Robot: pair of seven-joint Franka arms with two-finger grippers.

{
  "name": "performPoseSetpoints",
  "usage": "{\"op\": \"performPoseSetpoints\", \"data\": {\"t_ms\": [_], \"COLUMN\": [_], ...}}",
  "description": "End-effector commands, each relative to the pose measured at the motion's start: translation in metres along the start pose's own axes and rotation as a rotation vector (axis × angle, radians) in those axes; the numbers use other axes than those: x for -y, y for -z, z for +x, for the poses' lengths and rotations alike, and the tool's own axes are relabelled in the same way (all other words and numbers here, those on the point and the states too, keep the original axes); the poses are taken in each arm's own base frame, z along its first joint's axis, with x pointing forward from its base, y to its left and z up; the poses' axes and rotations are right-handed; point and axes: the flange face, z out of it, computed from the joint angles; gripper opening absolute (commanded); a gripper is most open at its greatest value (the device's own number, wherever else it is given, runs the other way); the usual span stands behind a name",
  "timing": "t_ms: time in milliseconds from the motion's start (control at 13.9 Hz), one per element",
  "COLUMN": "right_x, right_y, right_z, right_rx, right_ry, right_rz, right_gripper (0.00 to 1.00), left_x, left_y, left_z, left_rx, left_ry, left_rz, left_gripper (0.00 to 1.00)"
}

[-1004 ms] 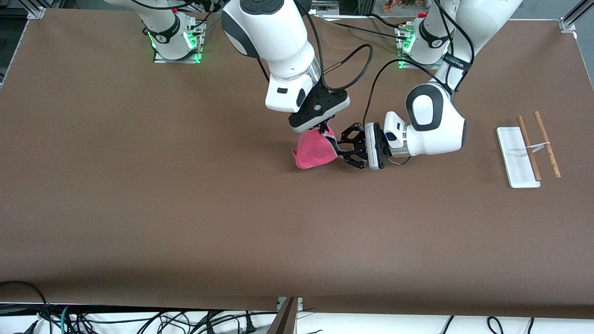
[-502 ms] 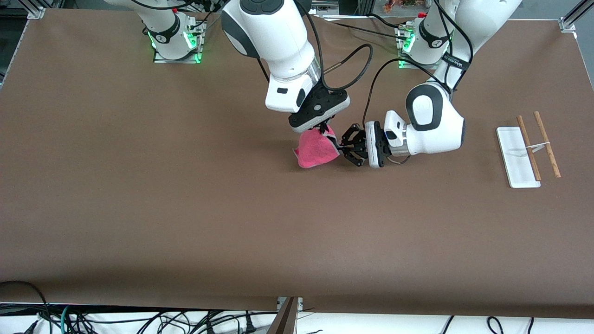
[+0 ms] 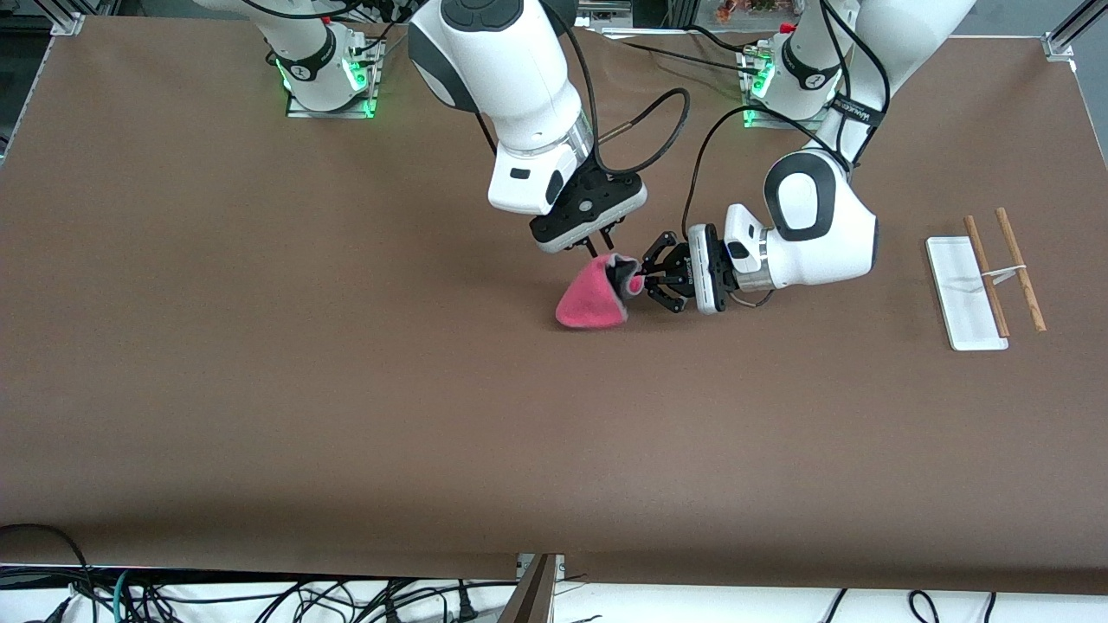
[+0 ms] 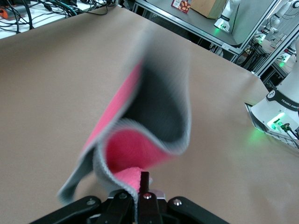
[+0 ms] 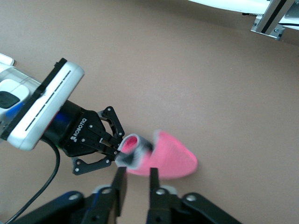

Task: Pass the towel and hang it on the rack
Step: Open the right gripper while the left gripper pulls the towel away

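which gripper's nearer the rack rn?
Left. The left gripper, shut on the towel over mid-table, sits toward the rack's end. The right gripper hangs just above the towel, fingers apart, further from the rack.

Towel (image 3: 590, 298), pink-red with grey edging and grey underside, hanging bunched from left gripper (image 3: 639, 281), pinched at one corner, just under right gripper (image 3: 600, 245), fingers parted. Rack (image 3: 967, 294), white base, two brown rods, standing well apart toward left arm's end.

Left pincer (image 3: 639, 281) clamped shut; right pincer (image 3: 599, 243) parted
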Motion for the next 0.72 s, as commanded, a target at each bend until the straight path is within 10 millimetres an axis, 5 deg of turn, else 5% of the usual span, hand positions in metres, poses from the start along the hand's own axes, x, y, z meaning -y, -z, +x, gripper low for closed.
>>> {"op": "performPoseSetpoints", "data": {"t_ms": [0,215,645], "right_x": [-0.015,-0.047,-0.175], "right_y": [0.007,0.012,0.036], "right_z": [0.006,0.012,0.021], "right_rx": [-0.003,0.035,0.177], "right_ry": [-0.018,-0.055,-0.044], "right_rz": [-0.002,-0.034,-0.108], "right_gripper": [1.0,1.0,1.0], "left_x": [-0.001,0.019,0.043], "left_y": [0.016,0.058,0.167], "left_z": [0.013,0.032,0.061], "left_rx": [-0.022,0.022,0.313], "left_ry": [0.022,0.025,0.093], "left_rz": [0.028,0.068,0.022], "left_gripper": [0.0,0.0,0.0]}}
